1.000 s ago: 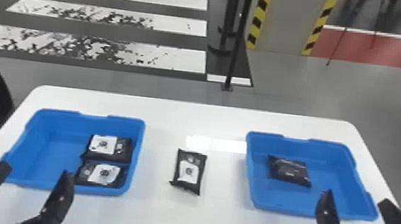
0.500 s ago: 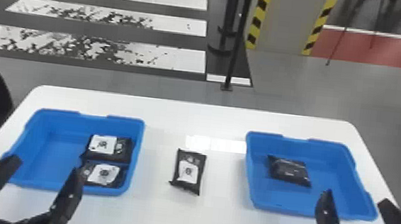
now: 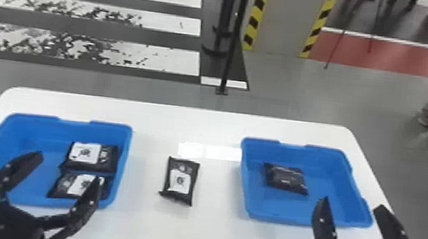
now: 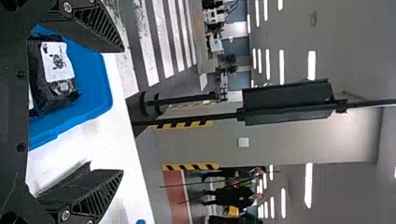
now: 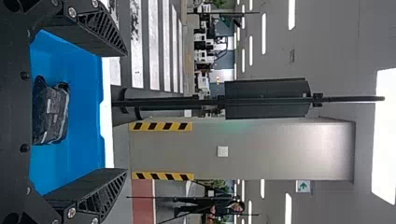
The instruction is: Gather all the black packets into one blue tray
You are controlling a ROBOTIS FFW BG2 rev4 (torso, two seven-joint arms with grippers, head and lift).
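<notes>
1. Step now, I think: get the mid black pkt (image 3: pixel 179 181) into the L tray (image 3: pixel 40 137), b/c 2 pkts (image 3: pixel 91 157) are in there. It lies flat on the table (image 3: pixel 208 234) btwn the trays, label up.
2. L gripper (image 3: pixel 66 167) is over the L tray, wide open, holding nothing. R gripper (image 3: pixel 352 202) is by the near side of the R tray (image 3: pixel 331 186), also open & empty.
3. To do it well: go low, 1 finger on each long side, squeeze soft b/c the pkt may bend or slip. Lift past the tray wall, set it down in the bare part.
4. Last pkt (image 3: pixel 287 179) lies in the R tray. R gripper prob. has to bring it over.
5. Table: white, smooth, round corners, shiny spot near the middle.
6. Room: gray floor, white stripes (image 3: pixel 79 51), thin black post (image 3: pixel 231 54), wall w/ yellow & black edges.
</notes>
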